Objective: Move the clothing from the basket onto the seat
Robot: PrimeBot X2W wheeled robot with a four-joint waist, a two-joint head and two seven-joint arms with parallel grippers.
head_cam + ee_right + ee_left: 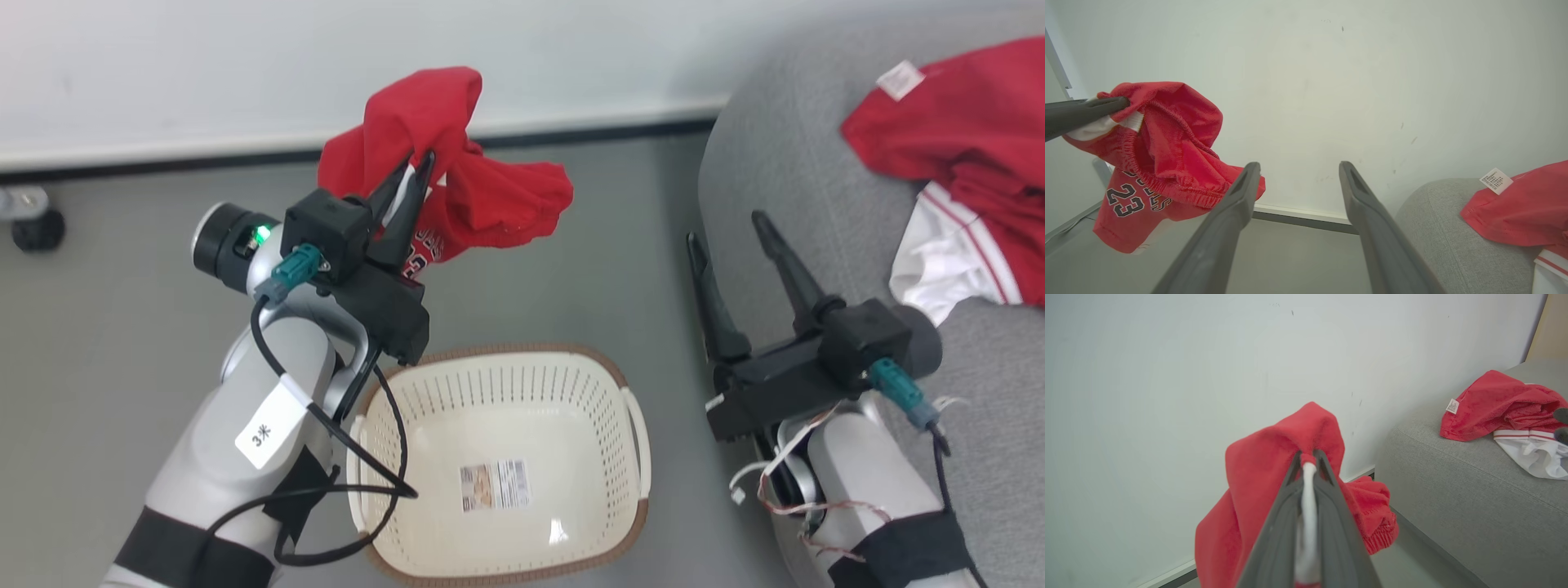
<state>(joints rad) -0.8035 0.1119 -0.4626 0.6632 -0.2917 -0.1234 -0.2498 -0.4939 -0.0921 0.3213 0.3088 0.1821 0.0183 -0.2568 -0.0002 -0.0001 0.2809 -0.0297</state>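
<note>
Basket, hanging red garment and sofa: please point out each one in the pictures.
basket [608, 425], head view, on its perforated right wall.
red garment [498, 200], head view, on the bunched fold at right.
sofa [1453, 486], left wrist view, on bare grey fabric.

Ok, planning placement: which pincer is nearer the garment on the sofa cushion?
Right. Right pincer hovers open at the sofa cushion edge, beside that garment; left pincer holds red clothing over the floor.
</note>
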